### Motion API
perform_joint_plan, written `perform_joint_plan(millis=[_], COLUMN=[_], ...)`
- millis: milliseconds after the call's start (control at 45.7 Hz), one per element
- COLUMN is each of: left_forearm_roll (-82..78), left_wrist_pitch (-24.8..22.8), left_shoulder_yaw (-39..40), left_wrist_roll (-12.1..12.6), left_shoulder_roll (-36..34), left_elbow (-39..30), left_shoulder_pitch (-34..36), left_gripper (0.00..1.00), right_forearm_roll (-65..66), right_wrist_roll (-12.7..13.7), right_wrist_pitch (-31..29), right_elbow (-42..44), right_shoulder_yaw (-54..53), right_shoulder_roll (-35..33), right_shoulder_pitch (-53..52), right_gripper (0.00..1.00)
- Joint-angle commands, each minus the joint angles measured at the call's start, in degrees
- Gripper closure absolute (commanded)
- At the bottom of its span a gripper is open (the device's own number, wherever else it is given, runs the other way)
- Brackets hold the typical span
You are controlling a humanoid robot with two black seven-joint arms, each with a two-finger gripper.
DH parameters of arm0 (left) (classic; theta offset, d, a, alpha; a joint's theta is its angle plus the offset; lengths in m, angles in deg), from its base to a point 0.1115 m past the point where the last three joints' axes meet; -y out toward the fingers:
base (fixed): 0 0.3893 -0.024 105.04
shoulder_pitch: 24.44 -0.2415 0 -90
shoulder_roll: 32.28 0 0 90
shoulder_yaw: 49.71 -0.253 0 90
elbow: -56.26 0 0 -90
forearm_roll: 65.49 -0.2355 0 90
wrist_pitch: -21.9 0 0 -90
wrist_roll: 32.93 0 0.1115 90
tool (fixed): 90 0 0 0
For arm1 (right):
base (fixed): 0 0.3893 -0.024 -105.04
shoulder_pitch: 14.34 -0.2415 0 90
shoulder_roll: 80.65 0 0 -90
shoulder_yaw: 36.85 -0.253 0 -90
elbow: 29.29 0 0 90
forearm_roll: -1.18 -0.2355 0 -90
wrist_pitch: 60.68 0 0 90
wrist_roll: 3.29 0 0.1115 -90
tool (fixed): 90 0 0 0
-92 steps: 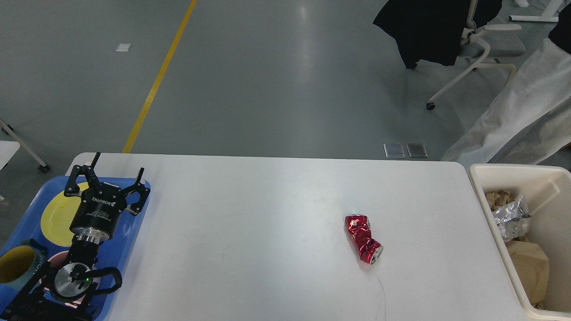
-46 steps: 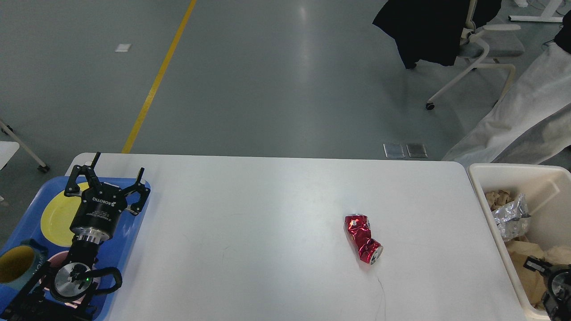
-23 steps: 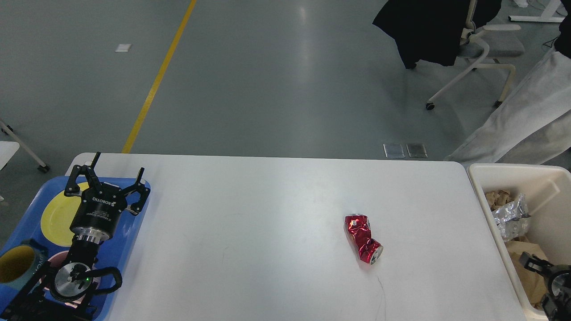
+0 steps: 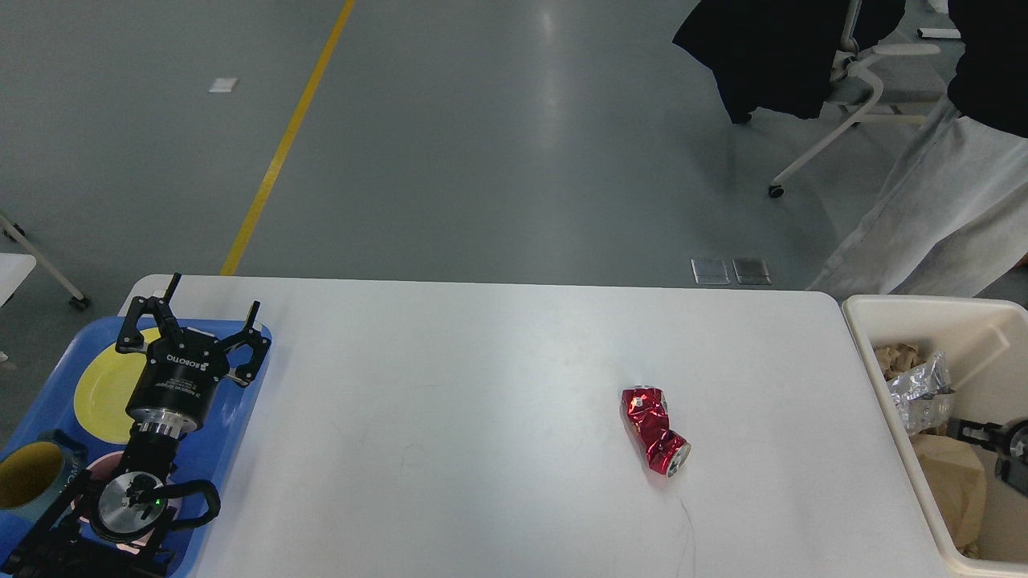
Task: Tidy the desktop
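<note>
The desktop (image 4: 482,385) is a wide white tabletop. A crushed red can (image 4: 654,429) lies on it right of centre. My left gripper (image 4: 213,305) is open and empty, hovering over the far right corner of the blue tray (image 4: 241,401). My right gripper (image 4: 976,432) just enters at the right edge, over the cream-white bin (image 4: 863,321). It is small and dark, so I cannot tell its fingers apart. It is well right of the can.
The tray holds a yellow plate (image 4: 96,385), a yellow-lined cup (image 4: 28,478) and a pink dish (image 4: 108,466). The bin holds crumpled foil (image 4: 923,389) and brown paper (image 4: 956,482). A person (image 4: 940,217) stands behind the bin, near an office chair (image 4: 867,80).
My right gripper has come into view at the right edge and gone down over the bin. The person behind the bin has shifted. The left arm and the can have not moved.
</note>
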Motion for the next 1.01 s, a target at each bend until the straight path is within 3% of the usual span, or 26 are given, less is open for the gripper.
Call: perform_joint_plan(millis=[0, 175, 328, 438, 591, 766, 898, 985], left_forearm_roll=[0.0, 0.0, 0.0, 0.0, 0.0, 0.0, 0.0, 0.0], left_wrist_pitch=[0.0, 0.0, 0.0, 0.0, 0.0, 0.0, 0.0, 0.0], left_shoulder_yaw=[0.0, 0.0, 0.0, 0.0, 0.0, 0.0, 0.0, 0.0], left_wrist_roll=[0.0, 0.0, 0.0, 0.0, 0.0, 0.0, 0.0, 0.0], left_shoulder_roll=[0.0, 0.0, 0.0, 0.0, 0.0, 0.0, 0.0, -0.1], left_elbow=[0.0, 0.0, 0.0, 0.0, 0.0, 0.1, 0.0, 0.0], left_shoulder_pitch=[0.0, 0.0, 0.0, 0.0, 0.0, -0.1, -0.1, -0.1], left_gripper=[0.04, 0.04, 0.04, 0.04, 0.04, 0.04, 0.04, 0.04], right_forearm_roll=[5.3, 5.4, 4.8, 3.0, -3.0, -5.2, -8.1, -8.1], right_wrist_roll=[0.5, 0.7, 0.7, 0.7, 0.7, -0.4, -5.7, -6.2], right_wrist_pitch=[-5.4, -21.3, -36.5, -42.3, -47.2, -46.6, -45.7, -45.5], right_elbow=[-11.8, -26.3, -36.7, -45.5, -56.2, -66.6, -69.2, -69.2], right_shoulder_yaw=[6.1, 18.0, 18.9, 19.1, 20.5, 25.2, 27.3, 27.9], right_shoulder_roll=[-3.4, -0.4, 3.6, 4.7, 5.7, 10.1, 11.9, 12.5], right_shoulder_pitch=[-13.3, -35.4, -52.3, -65.3, -80.2, -90.1, -92.6, -92.9], right_gripper=[0.0, 0.0, 0.0, 0.0, 0.0, 0.0, 0.0, 0.0])
